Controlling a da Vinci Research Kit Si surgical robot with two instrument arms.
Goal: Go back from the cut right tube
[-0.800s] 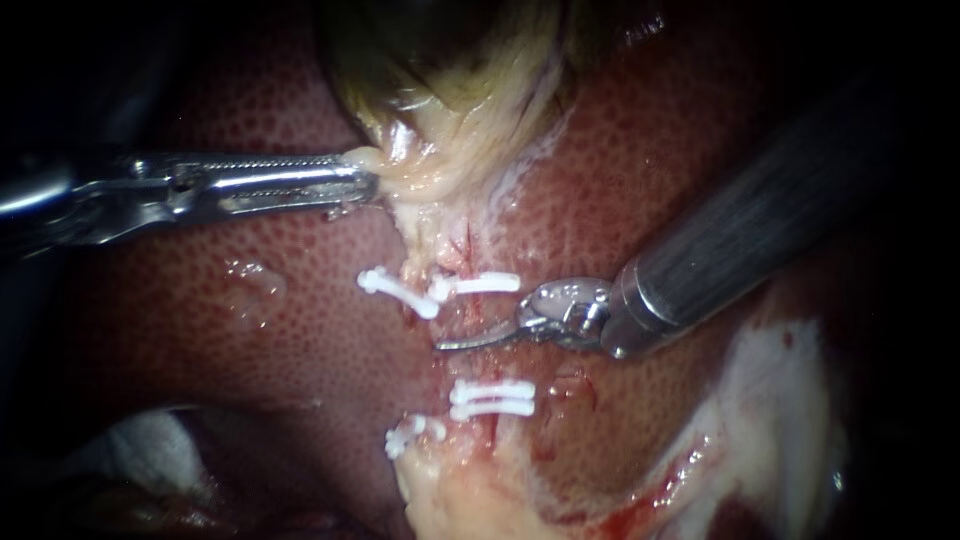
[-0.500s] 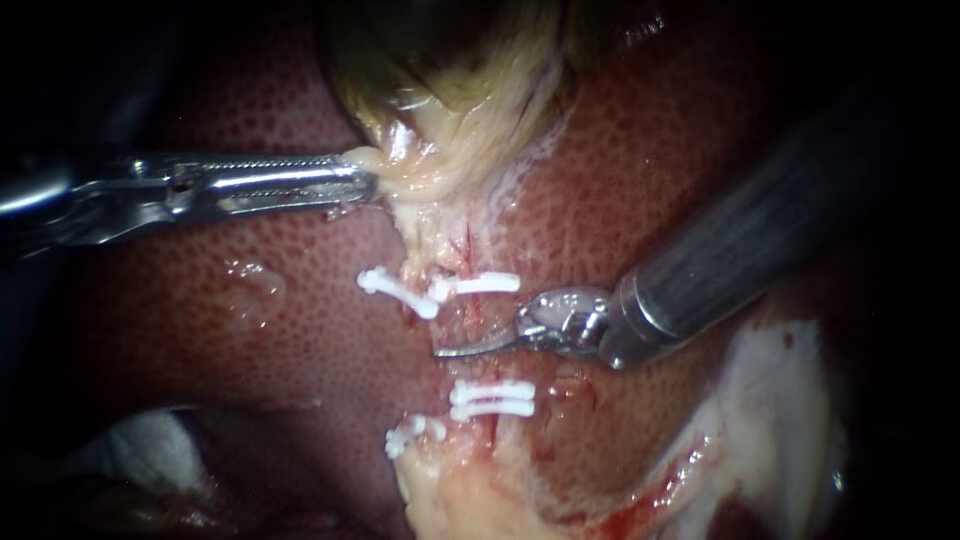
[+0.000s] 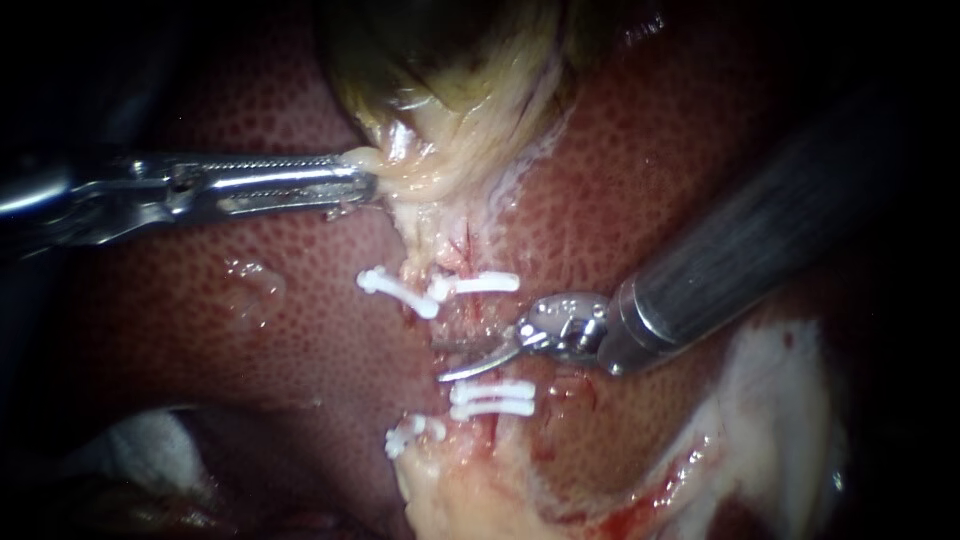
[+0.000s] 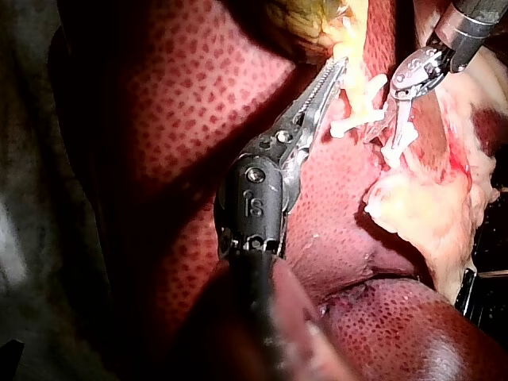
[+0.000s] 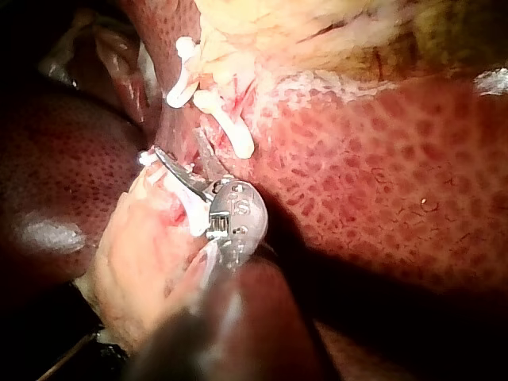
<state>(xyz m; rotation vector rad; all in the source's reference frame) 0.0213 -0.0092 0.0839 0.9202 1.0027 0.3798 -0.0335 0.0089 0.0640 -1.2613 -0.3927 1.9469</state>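
1. Since earlier, blades of the right instrument (image 3: 442, 361) had spread apart, tips at the right tube (image 3: 475, 318) between upper and lower clips (image 3: 480, 283).
2. Bare liver (image 3: 620, 180) lay open beside its shaft.
3. Farthest, the left instrument (image 3: 368, 176) pinched the gallbladder (image 3: 450, 100) edge.

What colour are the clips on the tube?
White. The clips show best in the endoscope view, against the red liver.

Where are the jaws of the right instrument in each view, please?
Endoscope: right instrument, jaws open, between the upper and lower clips.
Left wrist: ahead of the left instrument, beside the clips.
Right wrist: its own instrument, tip just short of the clips.
Shared landmark: the white clips.
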